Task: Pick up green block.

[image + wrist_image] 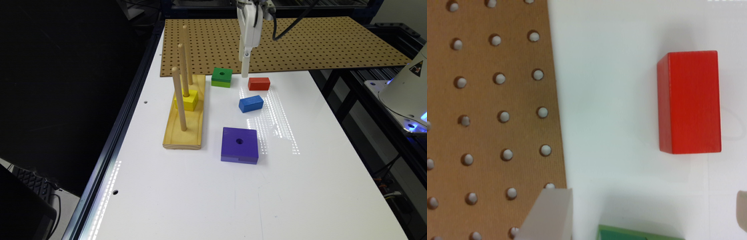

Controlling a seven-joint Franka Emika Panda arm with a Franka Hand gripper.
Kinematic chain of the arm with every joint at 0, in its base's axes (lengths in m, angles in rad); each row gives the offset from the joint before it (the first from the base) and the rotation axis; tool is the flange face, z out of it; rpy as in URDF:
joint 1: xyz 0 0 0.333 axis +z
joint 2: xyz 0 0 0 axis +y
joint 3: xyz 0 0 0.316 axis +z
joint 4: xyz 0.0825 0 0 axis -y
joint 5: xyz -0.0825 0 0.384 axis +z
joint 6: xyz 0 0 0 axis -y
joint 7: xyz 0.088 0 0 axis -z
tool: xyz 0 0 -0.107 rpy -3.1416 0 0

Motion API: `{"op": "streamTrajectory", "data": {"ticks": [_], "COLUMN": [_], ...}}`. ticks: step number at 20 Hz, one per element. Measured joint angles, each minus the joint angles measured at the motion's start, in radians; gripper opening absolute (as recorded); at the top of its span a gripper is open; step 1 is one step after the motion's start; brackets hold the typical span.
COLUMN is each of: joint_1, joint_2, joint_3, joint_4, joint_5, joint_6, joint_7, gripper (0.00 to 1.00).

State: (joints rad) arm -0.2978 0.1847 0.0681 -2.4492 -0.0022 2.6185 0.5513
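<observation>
The green block [222,77], dark green on top with a lime lower band and a round centre hole, sits on the white table [300,186] just in front of the pegboard's edge. My gripper [245,69] hangs a little above the table, between the green block and a red block [259,83], slightly to the exterior view's right of the green one. In the wrist view the gripper [647,202] is open, with one fingertip [551,215] over the pegboard edge and the other at the frame's border. Only an edge of the green block [639,234] shows there, and nothing is held.
A brown pegboard [300,43] covers the table's far part. A wooden base with three pegs [185,113] holds a yellow square block [187,100]. A blue block [251,103] and a larger purple square block [239,145] lie nearer. The red block [689,102] is close by.
</observation>
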Motion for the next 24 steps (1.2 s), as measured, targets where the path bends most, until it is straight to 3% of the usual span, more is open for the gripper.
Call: {"op": "streamTrajectory", "data": {"ticks": [9, 14, 21, 24], "joint_1": [0.000, 0.000, 0.001, 0.001], "joint_2": [0.036, 0.051, 0.162, 0.166], "joint_3": [0.003, 0.004, 0.005, 0.009], "joint_4": [0.045, 0.053, 0.061, 0.068], "joint_5": [0.0000, 0.0000, 0.0000, -0.0002], "joint_6": [0.008, 0.011, 0.125, 0.129], "joint_7": [0.000, 0.000, 0.000, 0.001], "gripper": [1.00, 1.00, 1.00, 1.00]}}
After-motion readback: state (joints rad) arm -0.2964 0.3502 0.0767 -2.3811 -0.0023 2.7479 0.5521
